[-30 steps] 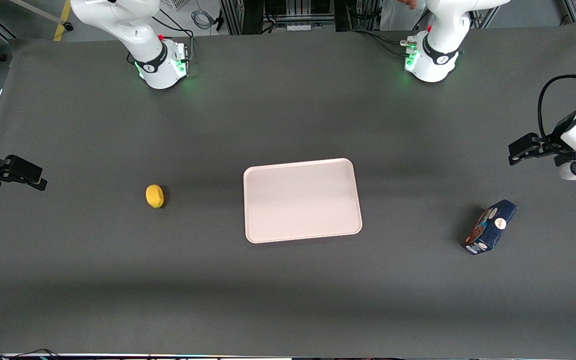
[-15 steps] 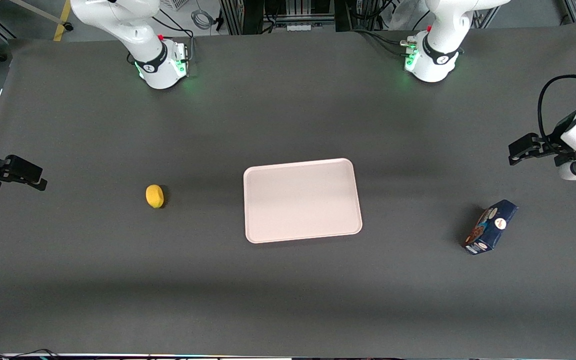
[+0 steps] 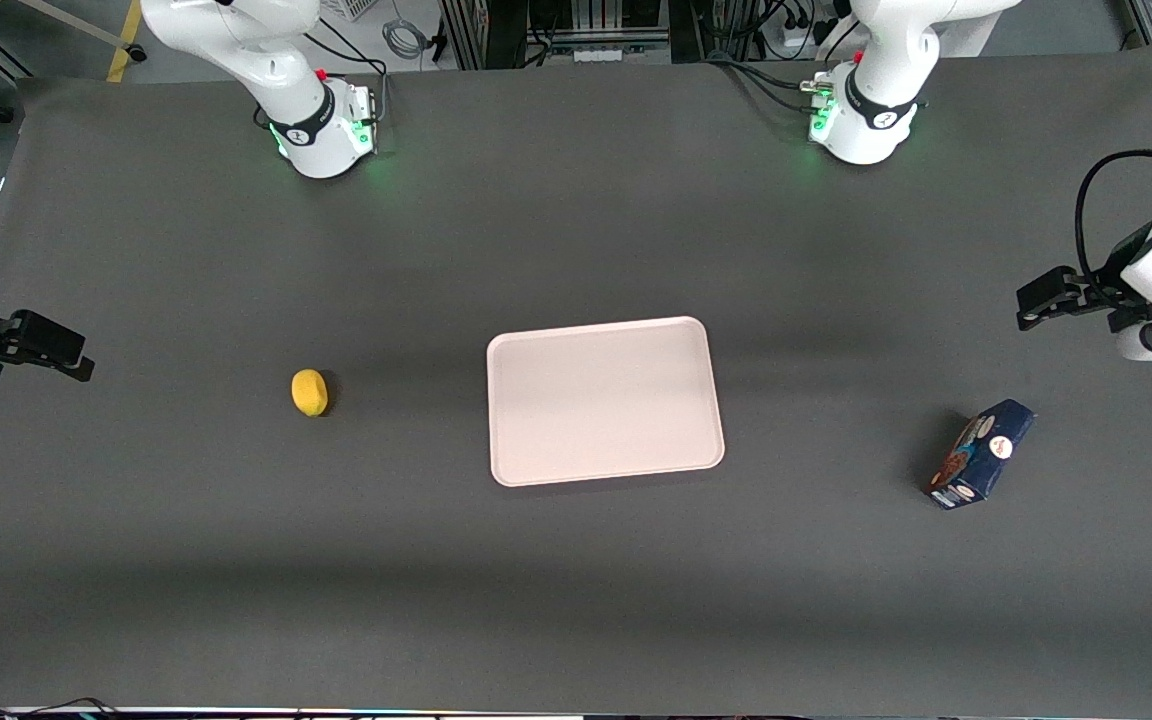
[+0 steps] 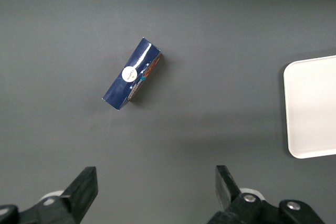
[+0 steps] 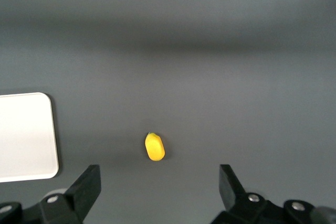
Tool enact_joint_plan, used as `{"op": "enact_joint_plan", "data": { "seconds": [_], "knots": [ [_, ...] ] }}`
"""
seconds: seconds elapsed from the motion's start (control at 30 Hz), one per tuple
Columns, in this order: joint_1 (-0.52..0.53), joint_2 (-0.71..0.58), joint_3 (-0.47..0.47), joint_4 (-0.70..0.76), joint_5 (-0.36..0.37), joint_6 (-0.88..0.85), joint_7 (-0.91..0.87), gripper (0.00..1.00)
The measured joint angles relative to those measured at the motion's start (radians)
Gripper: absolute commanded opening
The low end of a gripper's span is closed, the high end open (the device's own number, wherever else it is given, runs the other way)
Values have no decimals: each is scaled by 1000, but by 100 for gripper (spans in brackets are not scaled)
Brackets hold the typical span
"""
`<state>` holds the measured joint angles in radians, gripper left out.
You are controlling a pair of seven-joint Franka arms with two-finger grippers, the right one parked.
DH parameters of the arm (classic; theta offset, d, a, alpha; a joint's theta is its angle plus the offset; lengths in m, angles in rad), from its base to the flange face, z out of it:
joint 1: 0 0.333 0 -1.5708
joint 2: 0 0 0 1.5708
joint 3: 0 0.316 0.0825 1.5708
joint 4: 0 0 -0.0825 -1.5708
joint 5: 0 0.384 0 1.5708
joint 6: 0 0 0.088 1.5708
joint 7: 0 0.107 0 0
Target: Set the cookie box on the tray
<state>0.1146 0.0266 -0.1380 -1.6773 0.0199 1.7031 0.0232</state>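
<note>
The task stands at its first step: the approach, with nothing yet grasped. Nearest the front camera, a broad band of bare dark table (image 3: 576, 600) runs the full width, offering free room. Next comes the cookie box (image 3: 981, 454), lying on the table surface toward the working arm's end, well apart from the tray (image 3: 506, 400) and set askew to the tray's edges; in the wrist view the box (image 4: 132, 81) lies diagonally with its round white logo facing up. The tray sits near the middle of the table, flat and unloaded, its low rim intact and its corner visible in the wrist view (image 4: 294, 77). A small yellow lump (image 3: 309, 391) lies toward the parked arm's end, level with the tray and clear of any likely path. Farther from the camera than the box, the gripper (image 3: 1036, 303) hangs raised above the table at the working arm's end, not over the box and touching nothing; the wrist view shows its jaws spread wide with only bare table between the fingers (image 4: 84, 187). In the inspector's judgement, the next move calls for bringing the gripper over the box, turning the wrist so the jaws straddle its narrow width, then descending. The route from box to tray appears unobstructed, and the box lies well in from the table's end, leaving ample margin there.
</note>
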Motion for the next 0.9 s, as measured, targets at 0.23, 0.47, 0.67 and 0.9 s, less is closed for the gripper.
{"op": "enact_joint_plan", "data": {
  "seconds": [0.23,0.47,0.67,0.9],
  "knots": [
    [0,0,0,0,0,0,0,100],
    [0,0,0,0,0,-5,0,100],
    [0,0,0,0,0,-7,0,100],
    [0,2,0,0,2,-7,92,100]
  ]
}}
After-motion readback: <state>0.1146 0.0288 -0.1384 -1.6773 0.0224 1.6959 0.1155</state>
